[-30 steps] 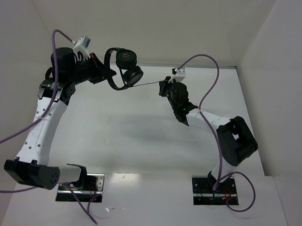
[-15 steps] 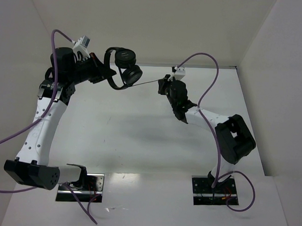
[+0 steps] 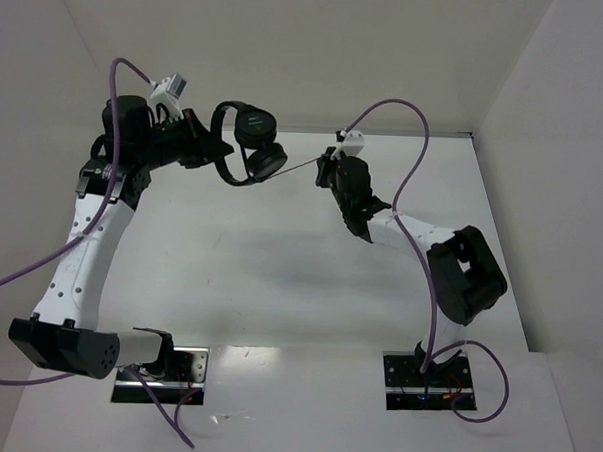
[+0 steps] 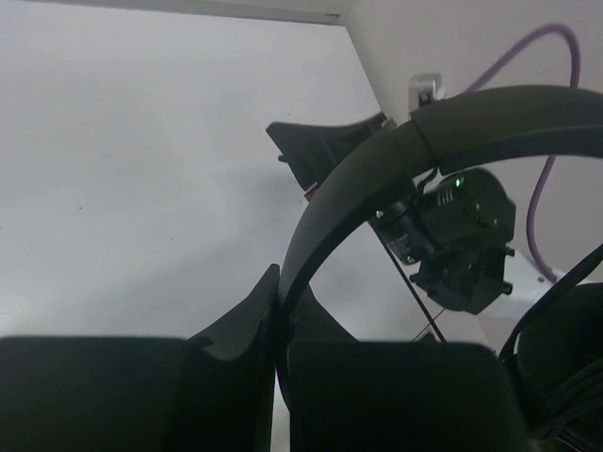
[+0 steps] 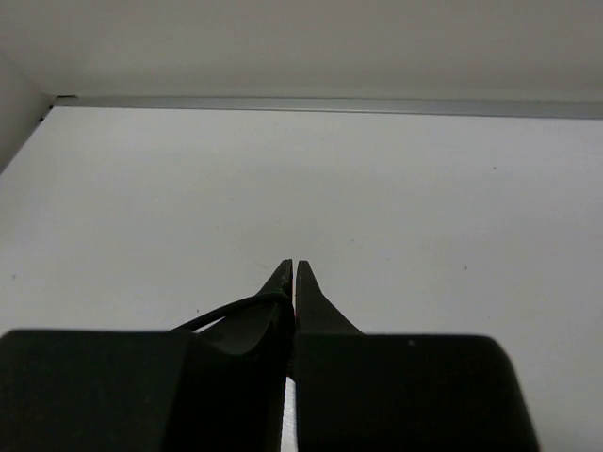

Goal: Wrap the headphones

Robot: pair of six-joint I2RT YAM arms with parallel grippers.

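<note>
The black headphones (image 3: 251, 142) hang in the air at the back left, earcups stacked near each other. My left gripper (image 3: 217, 150) is shut on the thin headband (image 4: 358, 179), seen close in the left wrist view. The thin black cord (image 3: 300, 167) runs taut from the lower earcup to my right gripper (image 3: 325, 172), which is shut on it. In the right wrist view the cord (image 5: 231, 309) loops out leftward from between the closed fingertips (image 5: 281, 279). An earcup (image 4: 565, 358) shows at the right edge of the left wrist view.
White table (image 3: 280, 255) enclosed by white walls at back, left and right. Purple robot cables (image 3: 414, 161) arc above both arms. The right arm's wrist (image 4: 457, 235) shows in the left wrist view beyond the headband.
The right gripper has moved slightly left toward the headphones, keeping the cord taut. The left gripper has tilted the headphones a little, shifting the earcups down.
</note>
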